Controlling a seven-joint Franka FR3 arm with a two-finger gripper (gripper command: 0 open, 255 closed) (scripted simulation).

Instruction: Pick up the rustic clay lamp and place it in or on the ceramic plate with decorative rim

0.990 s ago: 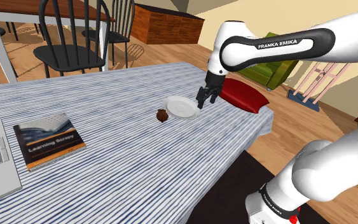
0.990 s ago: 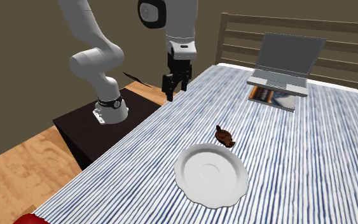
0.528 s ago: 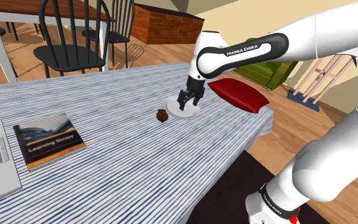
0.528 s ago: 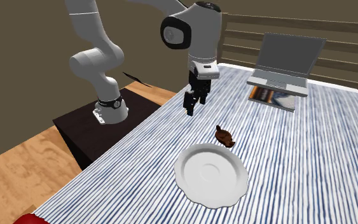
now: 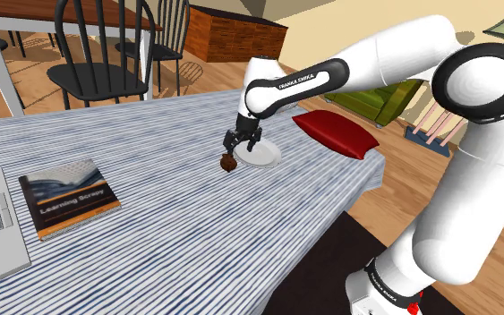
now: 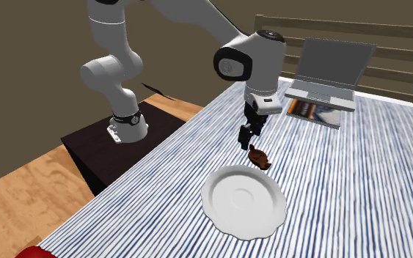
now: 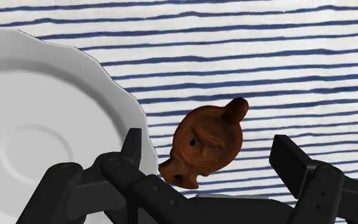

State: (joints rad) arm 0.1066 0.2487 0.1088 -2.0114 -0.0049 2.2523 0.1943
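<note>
The lamp (image 7: pixel 206 143) is reddish-brown, darker in its hollows. The plate (image 7: pixel 37 127) is plain white. The table (image 7: pixel 266 57) wears white cloth with thin dark-blue stripes. The hand (image 6: pixel 247 137) is all black, the arm (image 5: pixel 474 179) white with dark joints. Right of centre in the shoulder view a cushion (image 5: pixel 335 132) is deep red; at lower left a book (image 5: pixel 69 197) has a dark cover with an orange band.

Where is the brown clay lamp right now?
In the shoulder view the brown clay lamp lies on the striped tablecloth just left of the white plate, apart from it, with the open gripper poised over it.
</note>
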